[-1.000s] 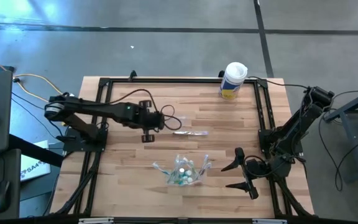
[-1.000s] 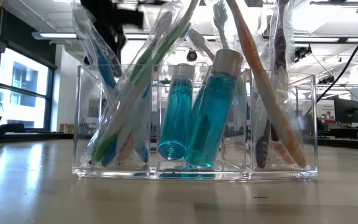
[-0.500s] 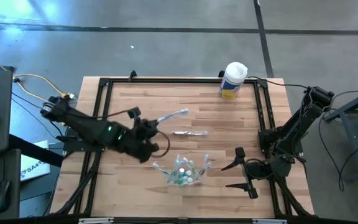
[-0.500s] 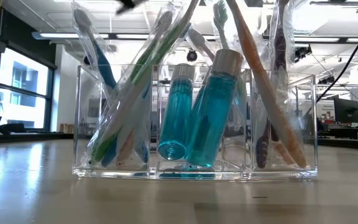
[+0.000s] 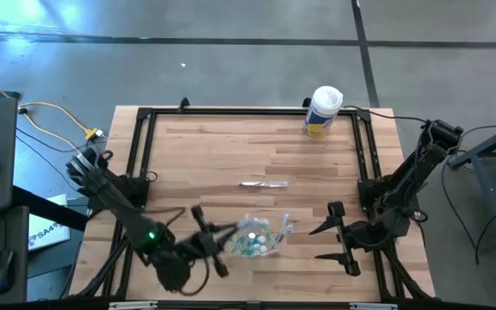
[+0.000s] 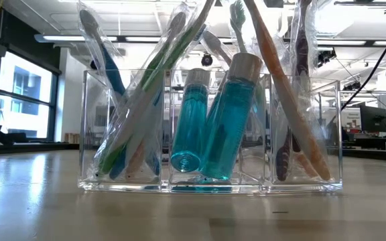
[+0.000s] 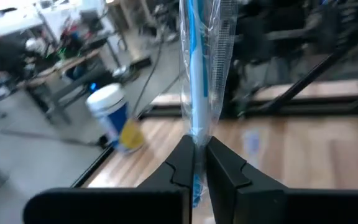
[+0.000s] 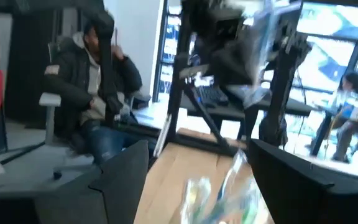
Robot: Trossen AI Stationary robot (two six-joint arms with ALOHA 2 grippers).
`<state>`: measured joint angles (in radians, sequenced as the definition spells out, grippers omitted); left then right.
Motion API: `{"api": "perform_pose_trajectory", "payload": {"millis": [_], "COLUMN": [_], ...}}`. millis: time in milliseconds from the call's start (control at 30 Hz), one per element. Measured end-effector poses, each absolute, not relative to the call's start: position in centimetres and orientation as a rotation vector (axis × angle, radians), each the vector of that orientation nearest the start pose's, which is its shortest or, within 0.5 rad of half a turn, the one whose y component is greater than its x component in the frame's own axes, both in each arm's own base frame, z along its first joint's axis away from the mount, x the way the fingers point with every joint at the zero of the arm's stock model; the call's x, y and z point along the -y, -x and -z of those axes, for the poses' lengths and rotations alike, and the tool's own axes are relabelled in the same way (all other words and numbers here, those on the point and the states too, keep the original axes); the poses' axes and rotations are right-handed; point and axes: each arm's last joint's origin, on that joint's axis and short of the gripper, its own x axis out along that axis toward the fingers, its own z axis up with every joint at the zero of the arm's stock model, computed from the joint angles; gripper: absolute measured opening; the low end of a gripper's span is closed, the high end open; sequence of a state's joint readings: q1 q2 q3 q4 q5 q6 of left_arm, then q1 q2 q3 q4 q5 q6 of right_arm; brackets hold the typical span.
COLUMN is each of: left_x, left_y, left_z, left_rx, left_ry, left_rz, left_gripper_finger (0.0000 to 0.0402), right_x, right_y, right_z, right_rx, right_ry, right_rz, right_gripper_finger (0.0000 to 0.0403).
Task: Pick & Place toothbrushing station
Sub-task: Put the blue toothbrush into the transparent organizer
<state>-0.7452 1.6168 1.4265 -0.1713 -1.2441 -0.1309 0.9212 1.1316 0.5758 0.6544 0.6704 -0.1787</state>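
Note:
The clear plastic holder point(image 5: 255, 238) stands near the table's near edge, middle. It holds several wrapped toothbrushes point(image 6: 139, 114) and teal tubes point(image 6: 223, 127), all leaning against its walls. My left gripper point(image 5: 218, 238) is just left of the holder, shut on a wrapped blue-handled toothbrush point(image 7: 201, 68) that points toward the holder. Another wrapped toothbrush point(image 5: 263, 183) lies flat on the table's middle. My right gripper point(image 5: 338, 238) is open and empty, right of the holder. The holder also shows in the right wrist view point(image 8: 219, 193). My left gripper pinches the wrapped toothbrush between its two fingers near one end of the handle point(image 7: 197, 138), through the clear wrapper. The fingers point toward the table's right, about level. The toothbrush sticks out forward past the fingertips, lifted clear of the table.
A large white canister point(image 5: 323, 110) with a yellow label stands at the far right of the table. A black frame point(image 5: 145, 138) runs around the work area. People sit in the room beyond the table point(image 8: 95, 93).
My left gripper has swung from the table's far-middle toward the near edge and turned toward the holder. It has carried the wrapped toothbrush, lifted clear, to the holder's left side. The other wrapped toothbrush has stayed on the table.

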Motion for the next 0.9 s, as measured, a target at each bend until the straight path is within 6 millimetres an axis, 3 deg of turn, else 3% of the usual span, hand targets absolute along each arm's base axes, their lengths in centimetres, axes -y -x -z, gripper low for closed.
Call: {"api": "perform_pose_trajectory", "payload": {"millis": [133, 333, 533, 900], "left_x": [24.4, 24.9, 23.2, 19.5], "left_y": [-30.3, -34.3, -36.8, -40.3], "left_z": [-34.2, -32.0, -31.1, -29.0], "left_rx": [-0.094, 0.017, 0.051, 0.029], "left_ry": [-0.158, -0.138, -0.068, 0.01], "left_rz": [-0.412, -0.26, -0.135, -0.05], "left_gripper_finger": [0.0015, 0.0015, 0.0015, 0.0015], "right_x": [-17.6, -17.3, -17.4, -16.2], "right_y": [-16.1, -16.6, -16.6, -17.6], "right_z": [-27.9, -28.1, -28.1, -28.1], "right_rx": [0.157, 0.186, 0.181, 0.169], "right_ry": [0.116, 0.106, 0.059, 0.06], "right_rz": [-0.287, -0.375, -0.401, -0.256], "right_gripper_finger": [0.027, 0.027, 0.0272, 0.0308]}}
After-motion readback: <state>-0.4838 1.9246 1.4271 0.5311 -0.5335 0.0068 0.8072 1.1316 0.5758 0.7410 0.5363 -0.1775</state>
